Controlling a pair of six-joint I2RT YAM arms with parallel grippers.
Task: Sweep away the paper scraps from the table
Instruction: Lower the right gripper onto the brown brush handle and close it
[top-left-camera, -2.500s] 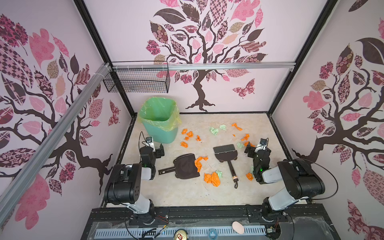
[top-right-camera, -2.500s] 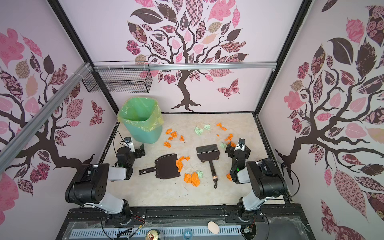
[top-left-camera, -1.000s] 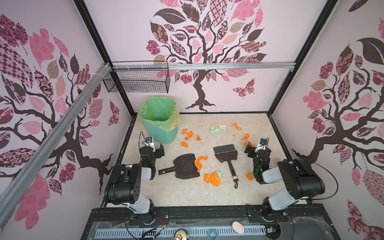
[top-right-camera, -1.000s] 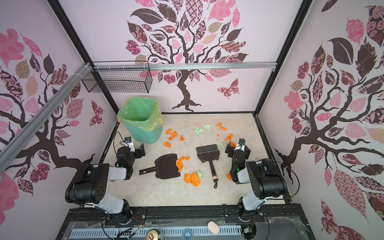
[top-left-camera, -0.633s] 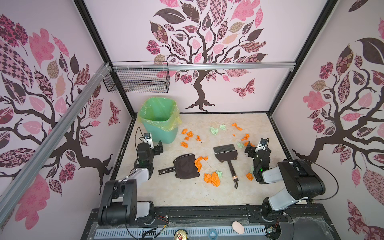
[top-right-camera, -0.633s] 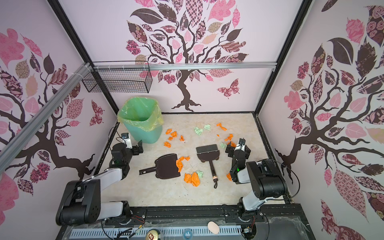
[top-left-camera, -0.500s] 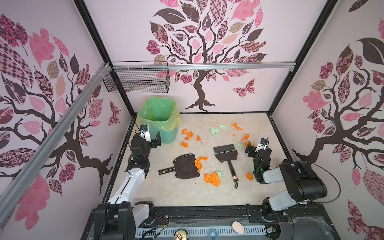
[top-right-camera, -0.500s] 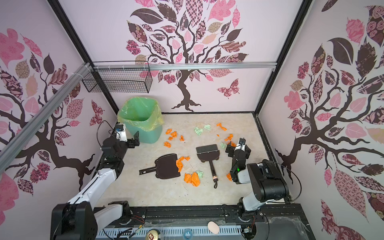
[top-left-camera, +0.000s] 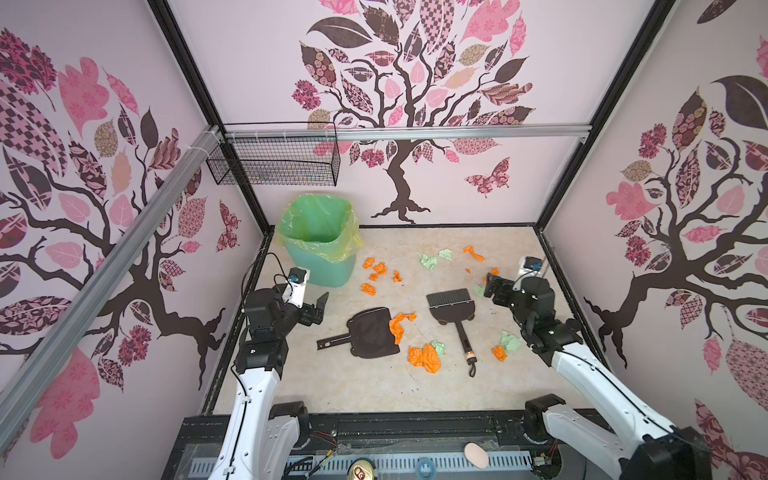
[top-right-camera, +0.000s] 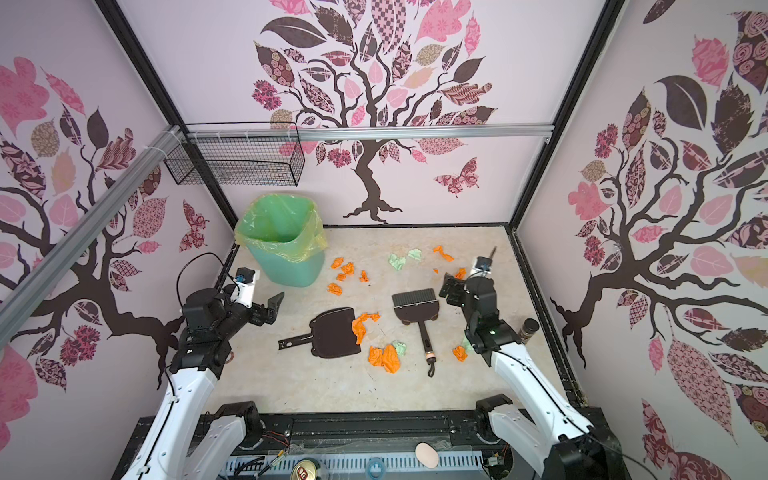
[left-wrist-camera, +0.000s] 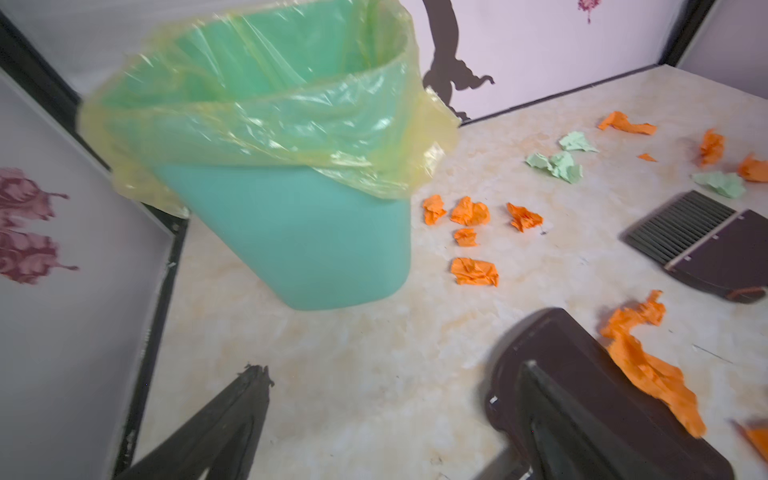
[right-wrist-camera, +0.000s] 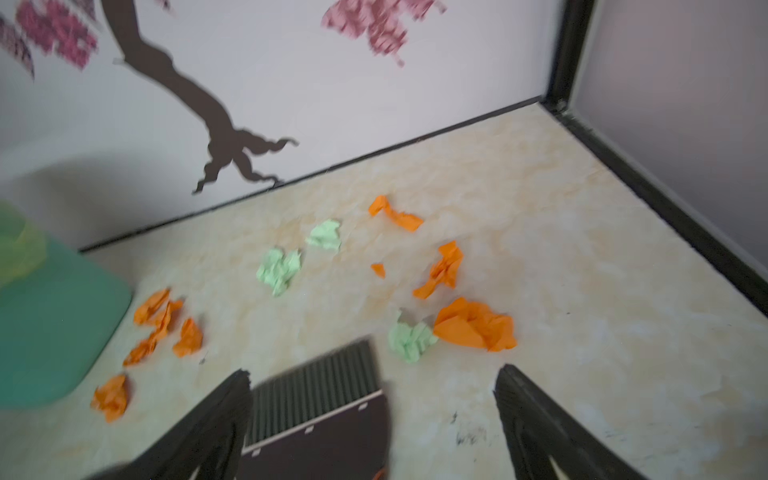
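Two arms stand at the near edge of the beige counter (top-left-camera: 374, 395), one left, one right.

Nearest of the paper scraps (top-left-camera: 424, 358): an orange heap with a pale green wad against it, near the centre. Farther right, close by the right arm, a second orange and green pair (top-left-camera: 498, 353).

Mid-counter, left of centre: dark dustpan (top-left-camera: 370, 332), lying flat, handle toward the near left, long orange strip (top-left-camera: 399, 325) at its right-hand mouth. Right of it and apart: dark brush (top-left-camera: 451, 305), bristles far, handle near.

Left pincer (top-left-camera: 318, 308), held above the counter left of the dustpan: released, fingers (left-wrist-camera: 237, 415) spread wide, nothing between them. Right pincer (top-left-camera: 493, 287), just right of the brush head: likewise released and empty, fingers (right-wrist-camera: 528, 407) wide apart.

Beyond, over the far half: small orange wads (top-left-camera: 374, 272) beside the bin, two green wads (top-left-camera: 432, 259) at centre, more orange toward the far right.

Far left corner: teal bin (top-left-camera: 328, 266), upright, with a green liner. Above it, on the back wall: black wire basket (top-left-camera: 274, 164).
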